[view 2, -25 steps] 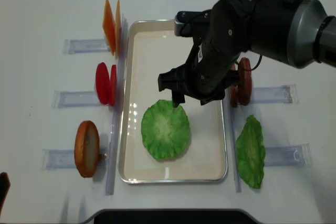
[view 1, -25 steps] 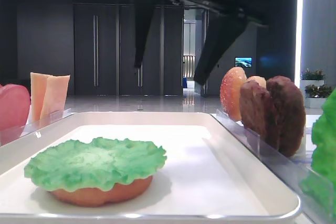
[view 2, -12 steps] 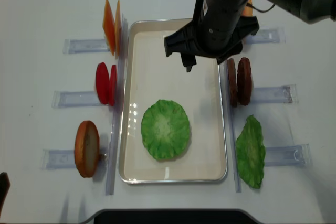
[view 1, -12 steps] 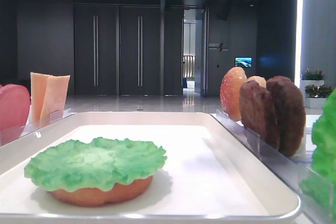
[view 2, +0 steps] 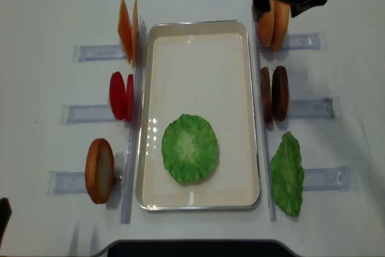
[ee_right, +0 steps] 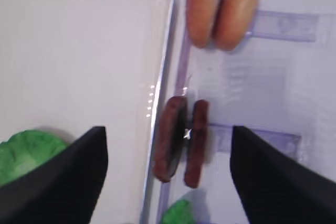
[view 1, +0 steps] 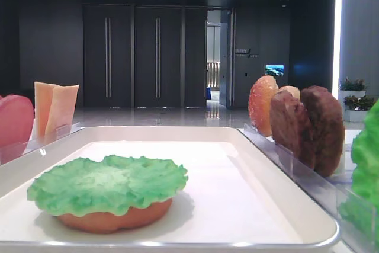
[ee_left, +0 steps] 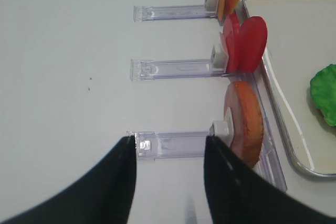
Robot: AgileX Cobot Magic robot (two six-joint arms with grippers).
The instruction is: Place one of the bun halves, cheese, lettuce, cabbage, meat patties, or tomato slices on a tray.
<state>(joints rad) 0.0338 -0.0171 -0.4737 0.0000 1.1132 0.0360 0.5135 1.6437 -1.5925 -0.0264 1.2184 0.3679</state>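
Where the lettuce sits: low view, lettuce lies on top of a bun half, inside the tray, at 7 o'clock.
Low view, sides: meat patties stand up at 3 o'clock, cheese at 9 o'clock.
Right wrist view, fingers: right fingers are wide apart and hold nothing.
Right wrist view, food: the meat patties stand on edge between them, just outside the tray rim; two bun halves stand at 12 o'clock.
Left wrist view, fingers: left fingers are apart, with nothing in them, above the white bench.
Left wrist view, food: a standing bun at 4 o'clock, tomato slices at 2 o'clock.
Top view: the lettuce lies flat in the tray's 6 o'clock half; a second lettuce stands outside at 4 o'clock.
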